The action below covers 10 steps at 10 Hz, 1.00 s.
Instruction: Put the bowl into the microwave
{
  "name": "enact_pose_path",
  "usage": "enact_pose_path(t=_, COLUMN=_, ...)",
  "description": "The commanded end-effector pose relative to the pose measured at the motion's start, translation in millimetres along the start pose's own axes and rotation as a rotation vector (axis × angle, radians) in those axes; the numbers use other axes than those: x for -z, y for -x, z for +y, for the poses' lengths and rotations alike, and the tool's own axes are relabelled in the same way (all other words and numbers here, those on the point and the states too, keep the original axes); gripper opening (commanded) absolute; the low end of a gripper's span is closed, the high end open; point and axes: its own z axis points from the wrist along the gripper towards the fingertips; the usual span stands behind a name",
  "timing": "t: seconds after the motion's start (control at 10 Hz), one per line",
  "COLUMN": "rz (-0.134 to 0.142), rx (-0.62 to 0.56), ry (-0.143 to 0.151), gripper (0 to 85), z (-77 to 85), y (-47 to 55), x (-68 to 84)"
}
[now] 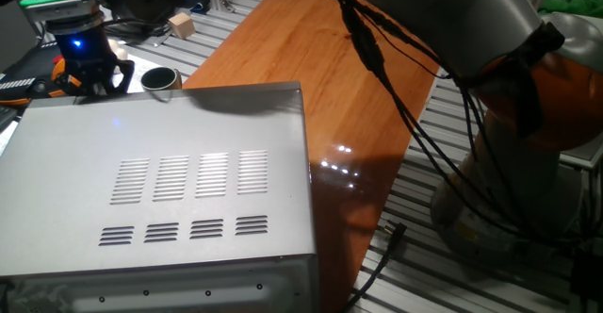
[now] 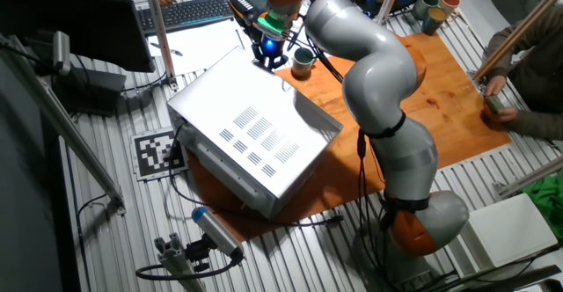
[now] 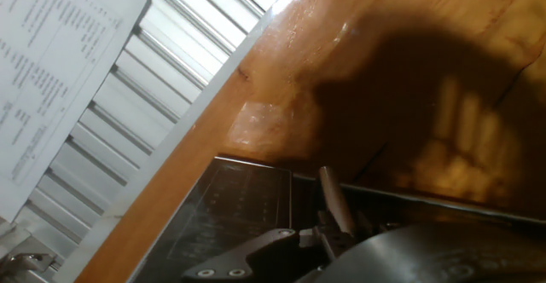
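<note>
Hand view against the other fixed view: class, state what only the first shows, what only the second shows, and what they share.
Only the hand view shows the print on the sheet lying off the board's edge. Only the other fixed view shows the bowl standing beside the gripper, the grey arm, a keyboard and the microwave's vent slots. Both show the orange wooden board and part of the microwave.

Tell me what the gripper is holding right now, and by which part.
Cannot be told. The gripper hangs behind the boxy silver-grey microwave, beside the small ceramic bowl, which stands untouched on the wooden table.
</note>
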Motion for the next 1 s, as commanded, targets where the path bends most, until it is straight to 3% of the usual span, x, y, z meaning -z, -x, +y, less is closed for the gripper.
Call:
enact_pose_path(t=0.0, rz=0.011, rx=-0.005, ry=0.001, gripper=0.0, z=0.3, y=-1.2, x=0.4)
enact_pose_path(t=0.2, rz=0.026, rx=-0.008, ry=-0.018, gripper=34.0, z=0.7, y=-3.0, x=1.4)
enact_pose_path(t=0.5, rz=0.028, rx=-0.013, ry=-0.028, gripper=34.0, z=-0.5, y=-7.3, x=4.4)
enact_pose_path(t=0.9, rz=0.034, rx=-0.025, ry=-0.031, gripper=34.0, z=1.9, y=-17.5, x=-2.7)
